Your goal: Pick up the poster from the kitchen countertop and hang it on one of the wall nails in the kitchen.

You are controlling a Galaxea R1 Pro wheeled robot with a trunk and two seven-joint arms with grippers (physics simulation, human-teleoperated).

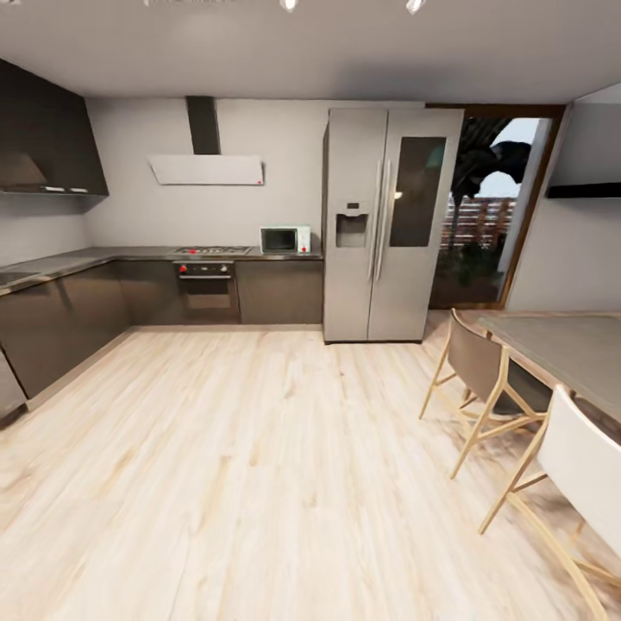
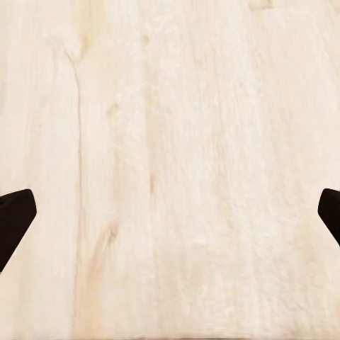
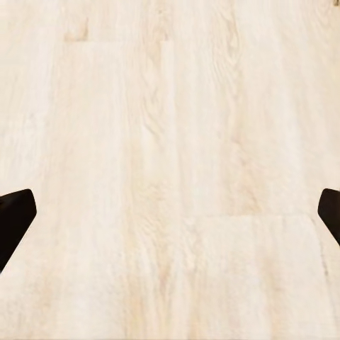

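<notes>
I see a floor of pale wood planks with soft grain lines, and it looks smooth and a bit shiny. The fridge looks like brushed grey metal, with a dark glossy glass panel in one door. The countertop is smooth and grey. The cabinets under it are dark and smooth, with a dull shine. The chairs have thin wood legs and smooth matt seats. The table top is grey and matt. The black fingertips look like matt plastic.
</notes>
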